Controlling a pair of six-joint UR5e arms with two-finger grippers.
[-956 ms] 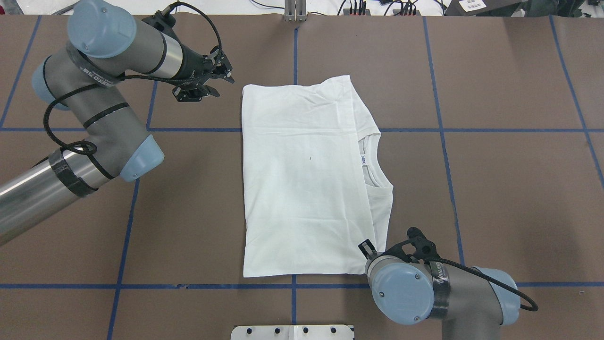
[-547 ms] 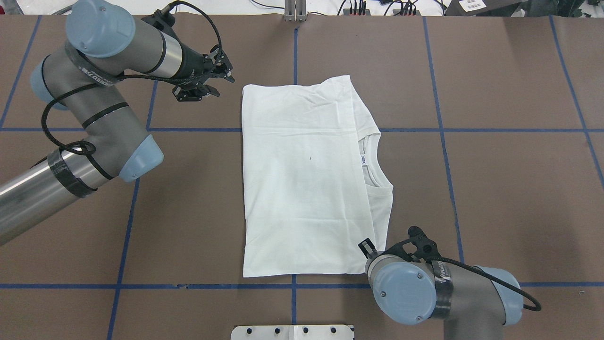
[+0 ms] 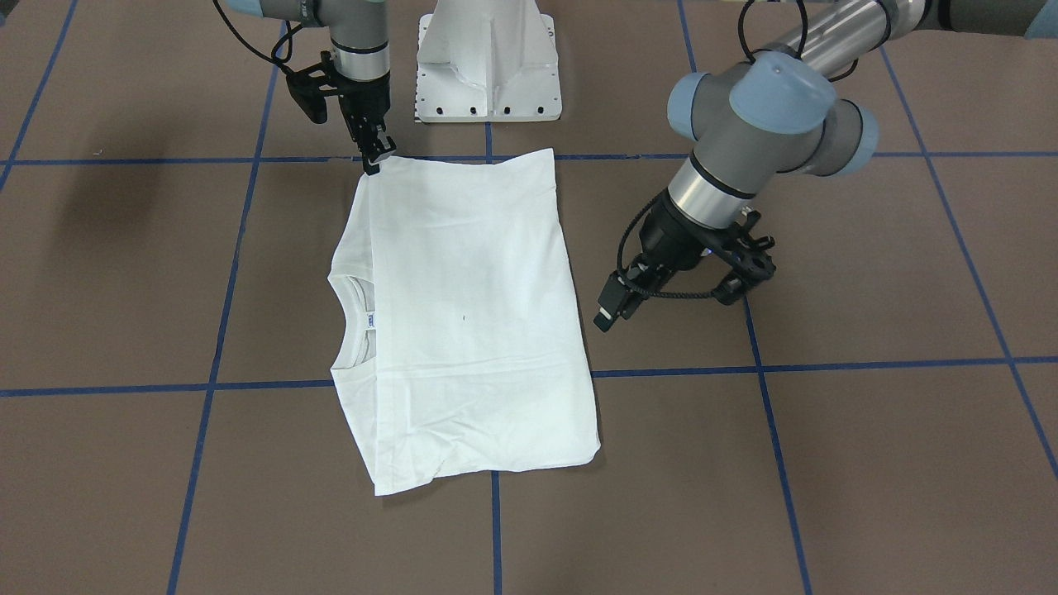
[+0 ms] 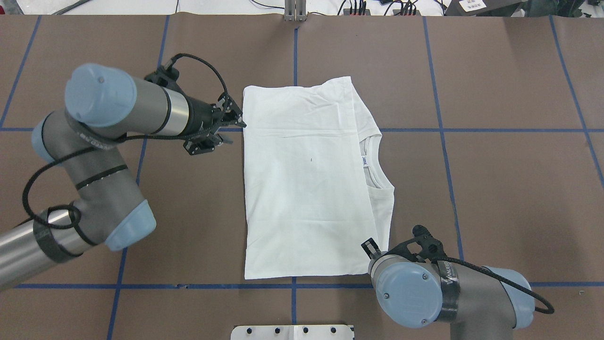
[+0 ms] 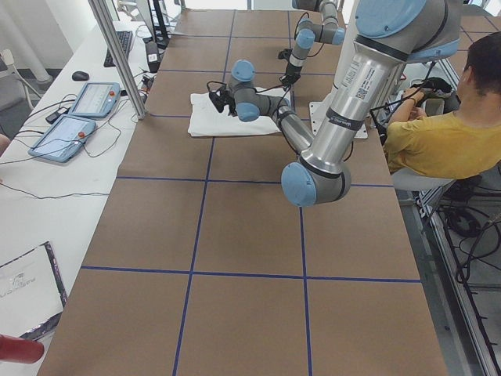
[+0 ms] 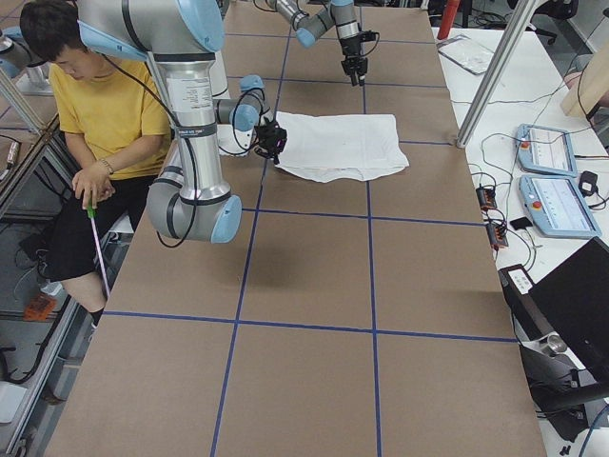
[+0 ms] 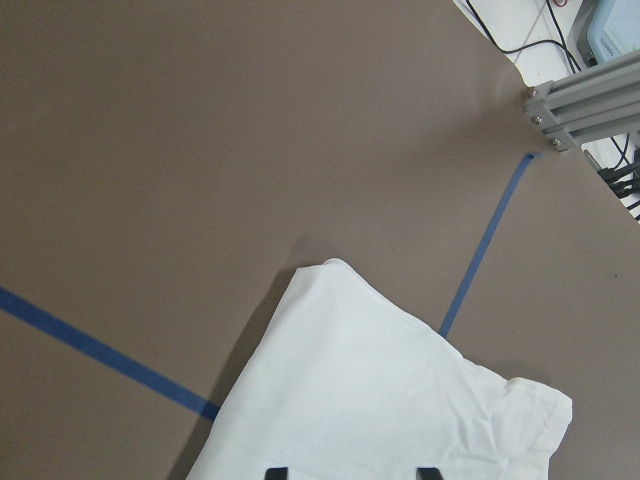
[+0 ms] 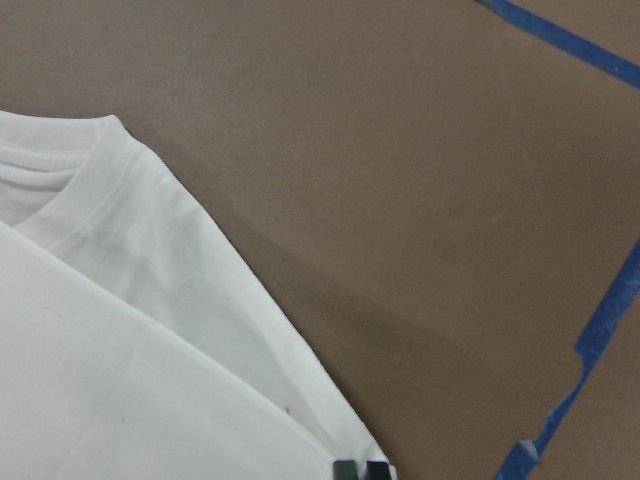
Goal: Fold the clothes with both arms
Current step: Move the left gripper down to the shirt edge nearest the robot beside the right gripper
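Observation:
The white T-shirt (image 4: 306, 189) lies folded flat mid-table with its plain side up, so no printed text shows. Its collar (image 4: 375, 182) and small neck label (image 4: 364, 160) peek out on the right. It also shows in the front view (image 3: 471, 330). My left gripper (image 4: 221, 132) is open and empty, close beside the shirt's left edge near the far corner. Its wrist view shows the spread tips (image 7: 347, 470) over the cloth (image 7: 380, 400). My right gripper (image 3: 374, 161) is shut on the shirt's near right corner (image 8: 250, 400), its tips (image 8: 360, 468) together. In the overhead view its own wrist partly hides it.
The white pedestal base (image 3: 488, 74) stands at the near table edge. An aluminium post (image 4: 295, 12) stands at the far edge. A seated person (image 5: 438, 133) is beside the robot. Tablets (image 5: 78, 117) lie on a side table. Blue tape lines cross the brown table (image 4: 495, 189).
My left arm has swung toward the robot, and its open gripper has moved from beside the shirt's far left corner to right against the left edge. My right arm and the shirt have barely moved.

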